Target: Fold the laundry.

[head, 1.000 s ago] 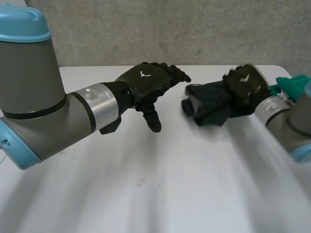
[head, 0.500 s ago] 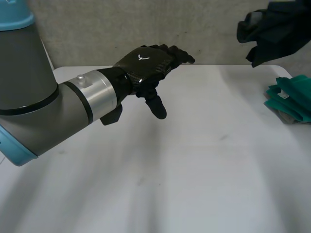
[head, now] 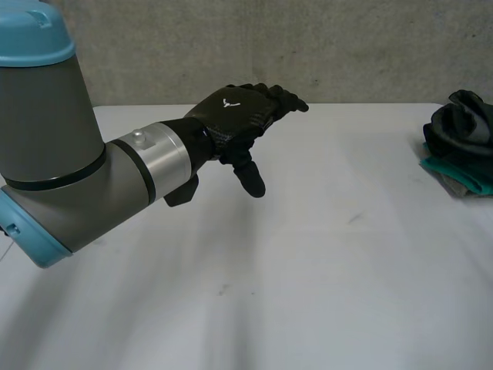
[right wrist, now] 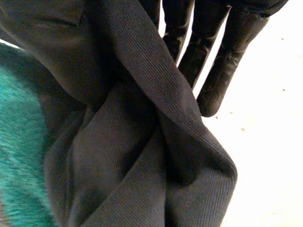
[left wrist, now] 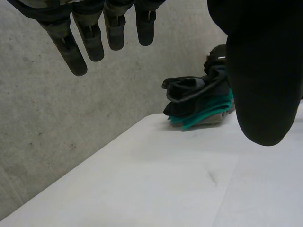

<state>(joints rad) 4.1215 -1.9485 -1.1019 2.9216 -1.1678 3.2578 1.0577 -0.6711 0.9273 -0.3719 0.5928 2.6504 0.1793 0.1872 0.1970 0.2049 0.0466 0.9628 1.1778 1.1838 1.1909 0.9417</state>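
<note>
White bench (head: pixel 323 254): one crumpled black cloth (right wrist: pixel 123 151) lies on one green cloth (head: pixel 477 176) at 3 o'clock. Empty left robot hand (head: pixel 231 116) hangs released; right robot hand (right wrist: pixel 208 42) is by the black cloth, grasp unclear.

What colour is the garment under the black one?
Teal green; the lower garment shows best in the left wrist view, under the black garment.

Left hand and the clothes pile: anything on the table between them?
Nothing. Between the left hand and the pile lies bare white table, as the head view shows; the left wrist view shows the same bare stretch before the pile.
</note>
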